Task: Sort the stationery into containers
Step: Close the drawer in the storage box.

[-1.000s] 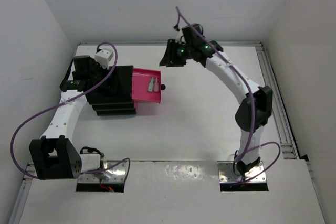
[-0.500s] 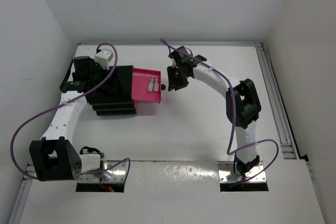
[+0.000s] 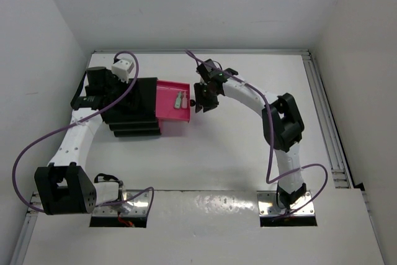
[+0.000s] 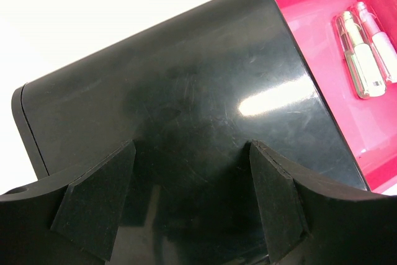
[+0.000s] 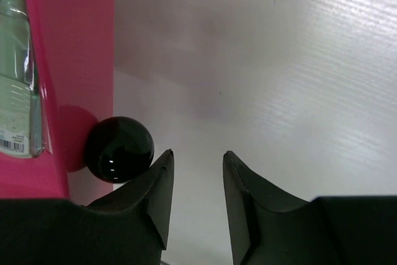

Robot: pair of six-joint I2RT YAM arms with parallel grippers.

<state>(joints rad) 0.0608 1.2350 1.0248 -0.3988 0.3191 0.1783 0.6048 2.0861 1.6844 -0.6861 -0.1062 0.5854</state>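
Note:
A black stepped drawer unit (image 3: 131,105) stands at the left of the table with one bright pink drawer (image 3: 173,111) pulled out to the right. Two small pale stationery pieces (image 3: 180,100) lie in it; they also show in the left wrist view (image 4: 366,54). The drawer's round black knob (image 5: 119,149) is just left of my right gripper (image 5: 197,159), which is open and empty, its left finger close beside the knob. My left gripper (image 4: 192,153) is open with its fingers over the unit's glossy black top (image 4: 186,85). No pens or markers show.
The white table (image 3: 248,141) is walled at the back and both sides. A metal rail (image 3: 325,116) runs along the right edge. A purple cable (image 3: 37,147) loops off the left arm.
My right gripper has come down to the drawer's knob. The left arm and the drawer have not moved.

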